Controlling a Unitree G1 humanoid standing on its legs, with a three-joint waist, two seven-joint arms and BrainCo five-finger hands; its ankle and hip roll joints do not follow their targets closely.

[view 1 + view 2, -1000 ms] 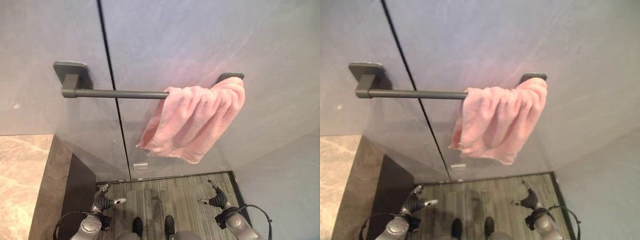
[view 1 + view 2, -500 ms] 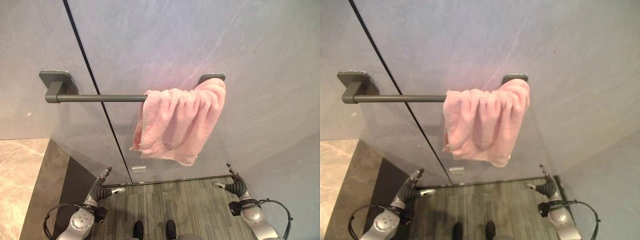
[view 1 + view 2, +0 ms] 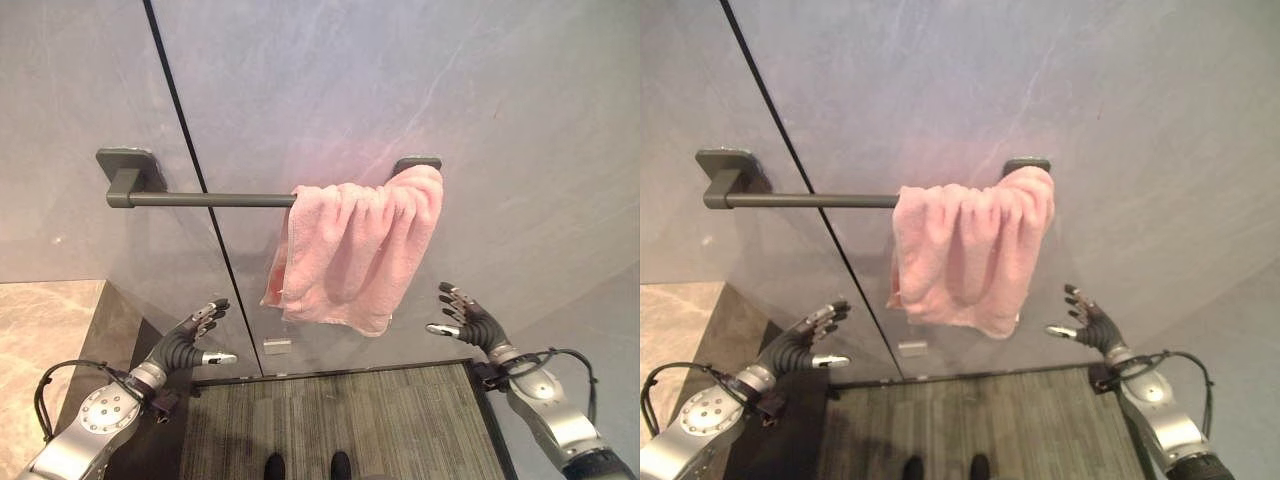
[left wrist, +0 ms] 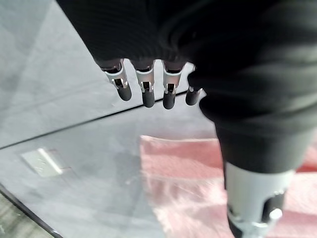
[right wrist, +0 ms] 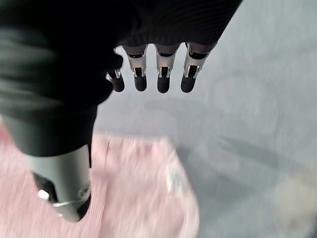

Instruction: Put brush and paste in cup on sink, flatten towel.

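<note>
Two hands raised, empty, fingers straight: left hand (image 3: 190,342) lower left, right hand (image 3: 466,318) lower right. Pink towel (image 3: 355,250) bunched at centre on dark rail (image 3: 210,199), near right mount.

Towel rail (image 3: 210,199): its stretch toward the right hand (image 3: 462,314) is hidden under the bunched pink towel (image 3: 355,248); of the wall mount (image 3: 415,162) above that hand, just the top edge shows behind the cloth.
Pink towel: blurred and cut off by the picture's edge in both wrist views; its folds cannot be read past either hand's fingers.
Marble bench (image 3: 40,340): beside the left hand (image 3: 190,340), cut off at the picture's edge, its top surface mostly out of frame.
Small pale plate (image 3: 277,346) on the wall below the towel: too small to identify.
</note>
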